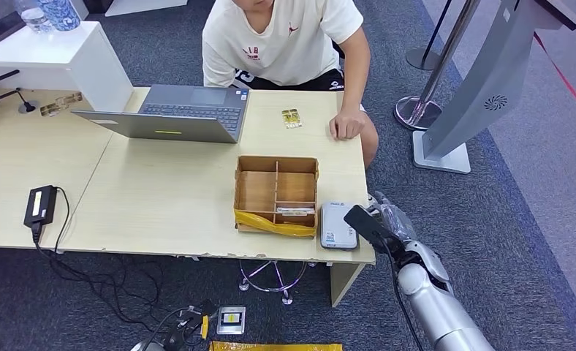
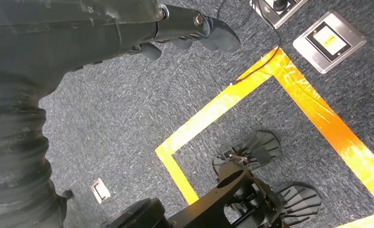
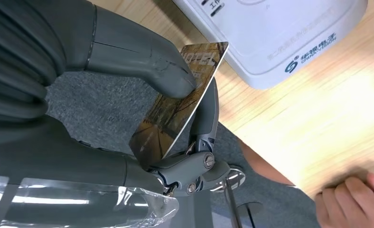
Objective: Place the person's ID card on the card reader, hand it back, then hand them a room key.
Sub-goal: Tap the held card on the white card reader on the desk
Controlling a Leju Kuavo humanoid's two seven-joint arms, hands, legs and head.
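Desk (image 1: 161,197), right hand (image 3: 175,85) pinching room key (image 3: 178,107)

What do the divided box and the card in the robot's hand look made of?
Box: brown cardboard, matte, with yellow tape across its front edge. Card: thin and stiff, probably plastic, glossy with a printed picture, pinched in the right hand.

Head view looks down on table (image 1: 161,190); wrist views sit close behind hands.

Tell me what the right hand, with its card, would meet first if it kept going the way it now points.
Probably the white card reader: the right hand pinches the hotel card, whose leading corner aims at the reader's near edge. Height above the table is unclear.
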